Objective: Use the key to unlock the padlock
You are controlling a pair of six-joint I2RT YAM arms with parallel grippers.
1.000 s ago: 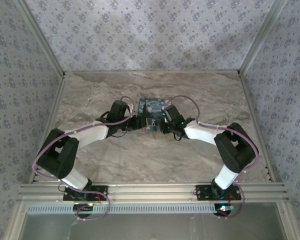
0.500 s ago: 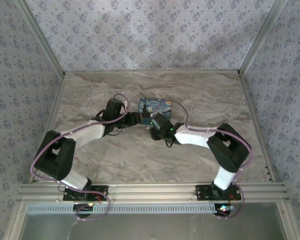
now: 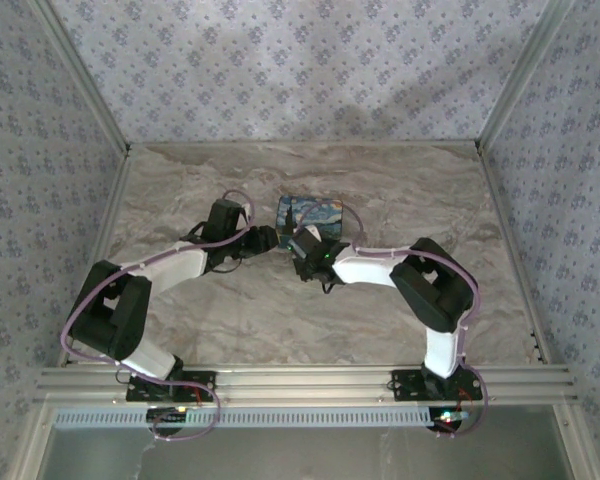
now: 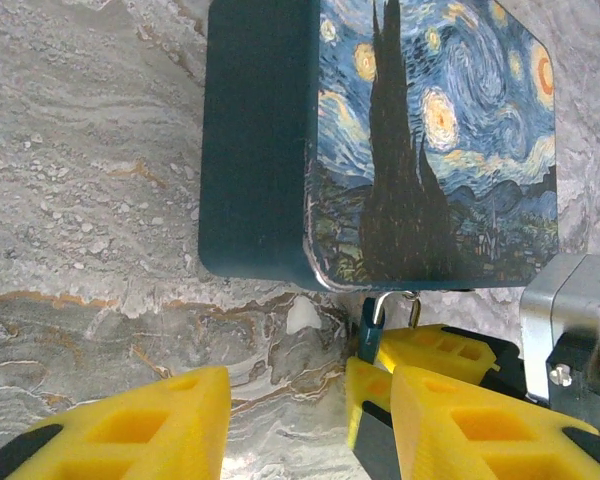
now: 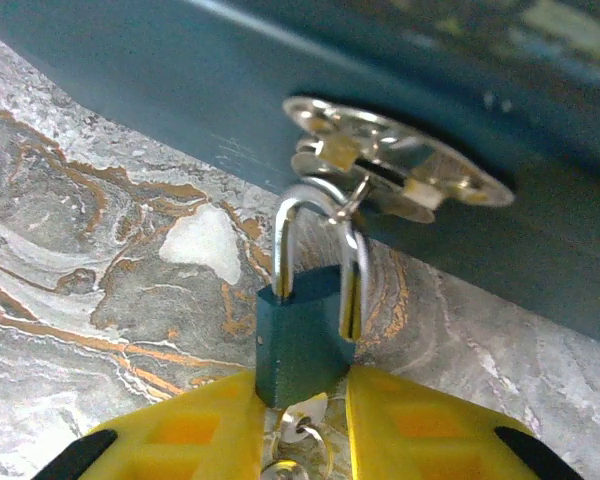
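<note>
Padlock (image 5: 305,335): tiny, blue-teal block body with a thin silvery shackle. The shackle is threaded through a small loop on the round silvery clasp plate (image 5: 400,165) on the box's dark teal side wall. The lock hangs from that loop at the box's near edge, body tilted out over the marbled table (image 4: 80,200).

Markings: the box (image 4: 430,150) lid carries a starry-night painting print, with yellow swirls, a dark cypress and blue sky. Lock face is plain as seen.

Right gripper (image 5: 300,420): yellow fingers clenched on the lower part of the padlock body, one on each side. A small silvery ring (image 5: 302,445) shows just beneath the lock between the fingers; what it belongs to cannot be told.

Left gripper (image 4: 305,425): released, fingers partly open and holding nothing, low over the table just in front of the box corner and beside the right gripper. In the left wrist view the padlock (image 4: 368,328) sits just under the lid's edge.
</note>
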